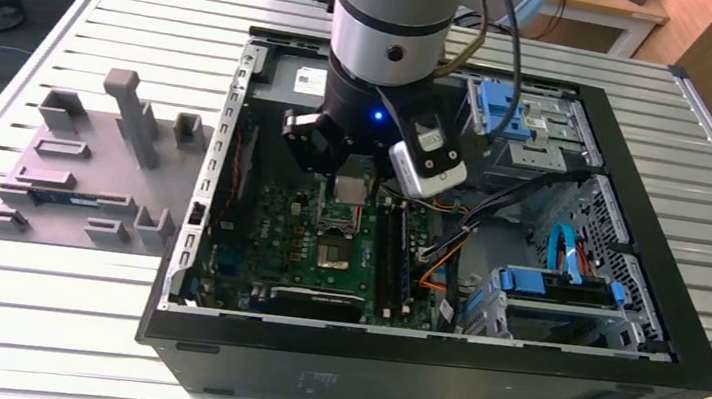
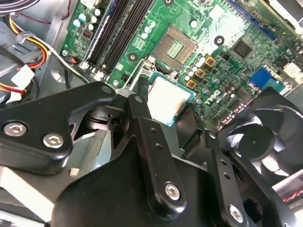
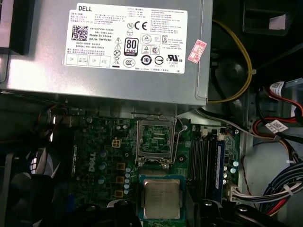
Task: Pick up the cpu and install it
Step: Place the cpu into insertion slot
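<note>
The cpu (image 3: pixel 162 198), a small square chip with a silvery top, is held between the black fingers (image 3: pixel 124 210) of my gripper (image 3: pixel 162 210). It hangs flat a little above the green board (image 3: pixel 99 161), just beside the open metal-framed socket (image 3: pixel 155 139). In the second wrist view the cpu (image 2: pixel 168 99) sits between the fingers (image 2: pixel 142 101) of the gripper (image 2: pixel 168 108), with the empty socket (image 2: pixel 175 47) further along the board. In the exterior view my gripper (image 1: pixel 351 181) is down inside the open computer case (image 1: pixel 444 371), over the middle of the board (image 1: pixel 309 255).
A grey power-supply box (image 3: pixel 118 47) borders the socket on one side, and dark memory slots (image 3: pixel 208 156) run along another. A black fan (image 2: pixel 265 137) sits close to the fingers. Coloured cables (image 3: pixel 279 123) and blue drive bays (image 1: pixel 562 283) lie inside the case. A grey parts fixture (image 1: pixel 77 178) stands outside it.
</note>
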You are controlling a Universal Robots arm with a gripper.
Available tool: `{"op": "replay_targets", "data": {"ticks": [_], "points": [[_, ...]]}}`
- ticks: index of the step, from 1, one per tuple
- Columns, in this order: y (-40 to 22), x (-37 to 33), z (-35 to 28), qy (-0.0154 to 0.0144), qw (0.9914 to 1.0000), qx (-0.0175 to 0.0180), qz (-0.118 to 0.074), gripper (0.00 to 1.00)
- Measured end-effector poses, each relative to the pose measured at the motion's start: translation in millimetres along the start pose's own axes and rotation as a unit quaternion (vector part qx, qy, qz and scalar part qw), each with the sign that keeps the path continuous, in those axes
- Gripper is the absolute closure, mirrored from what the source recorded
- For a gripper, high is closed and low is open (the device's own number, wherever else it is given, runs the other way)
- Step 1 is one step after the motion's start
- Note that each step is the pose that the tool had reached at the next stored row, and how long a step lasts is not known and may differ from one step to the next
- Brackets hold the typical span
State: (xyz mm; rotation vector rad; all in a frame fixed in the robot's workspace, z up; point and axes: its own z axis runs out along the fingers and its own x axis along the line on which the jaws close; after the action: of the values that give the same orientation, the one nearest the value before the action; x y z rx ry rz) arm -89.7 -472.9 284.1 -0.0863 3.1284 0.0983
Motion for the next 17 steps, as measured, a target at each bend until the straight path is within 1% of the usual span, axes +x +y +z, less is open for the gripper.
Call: {"op": "replay_targets", "data": {"ticks": [9,17], "points": [[-5.9,0.6,7.7,-0.0012,0.99985,0.0001,0.017,0.53],[-10.1,1.6,14.3,-0.0018,0.99961,0.0003,0.028,0.53]]}}
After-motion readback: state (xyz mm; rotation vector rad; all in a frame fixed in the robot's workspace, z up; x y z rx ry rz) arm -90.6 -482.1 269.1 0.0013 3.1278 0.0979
